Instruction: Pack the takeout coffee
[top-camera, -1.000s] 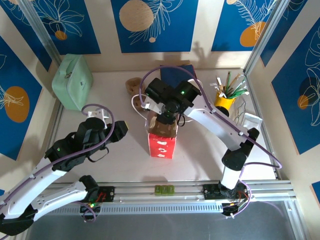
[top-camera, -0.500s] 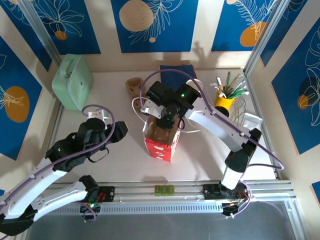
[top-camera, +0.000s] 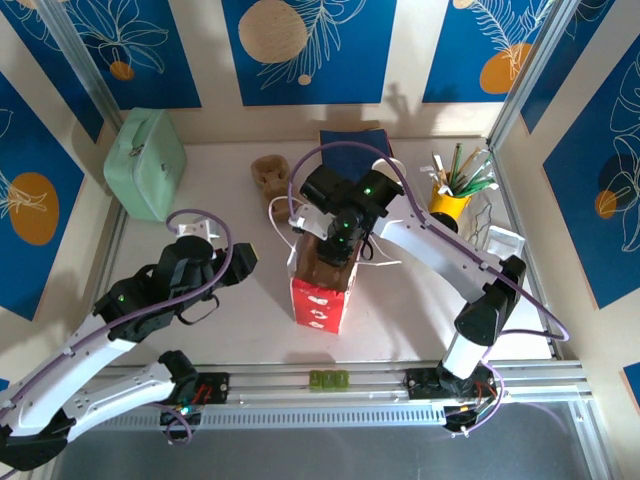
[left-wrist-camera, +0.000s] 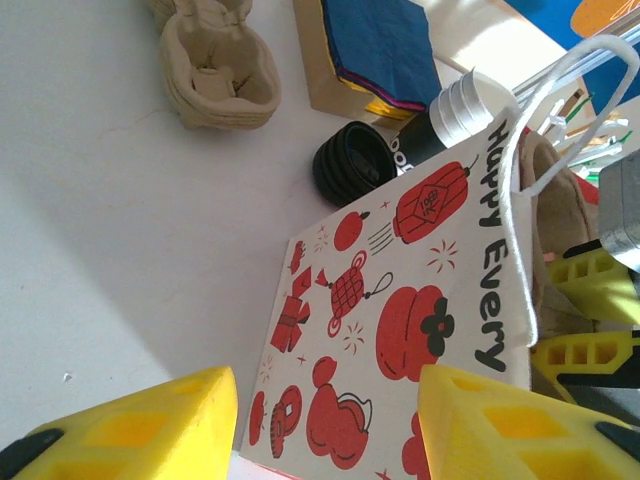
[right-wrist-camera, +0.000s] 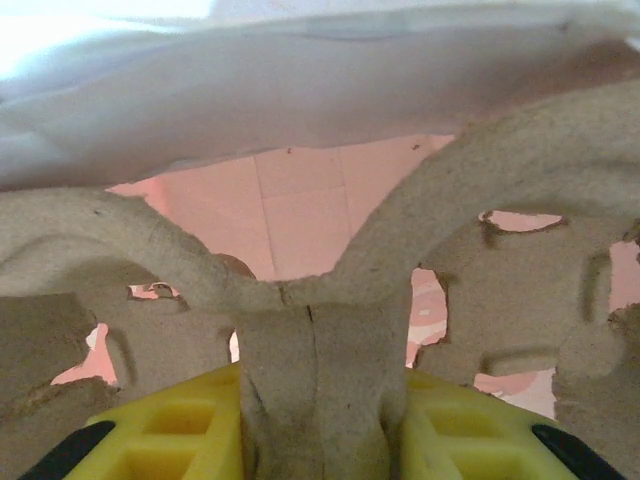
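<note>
White surface (top-camera: 250, 312), walled by blue leaf-printed panels (top-camera: 310, 50): mint-green case (top-camera: 145, 163) far left, red printed paper bag (top-camera: 320, 305) centre. Left jaws apart; right jaws clamped on brown moulded-pulp cup carrier (right-wrist-camera: 320, 350).

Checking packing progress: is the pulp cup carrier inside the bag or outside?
Inside: the right gripper holds the cup carrier between the walls of the paper bag, pink floor visible through its holes. Depth: cannot tell.

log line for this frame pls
right gripper: shut on pulp carrier, in paper bag mouth | left gripper: open, beside bag
</note>
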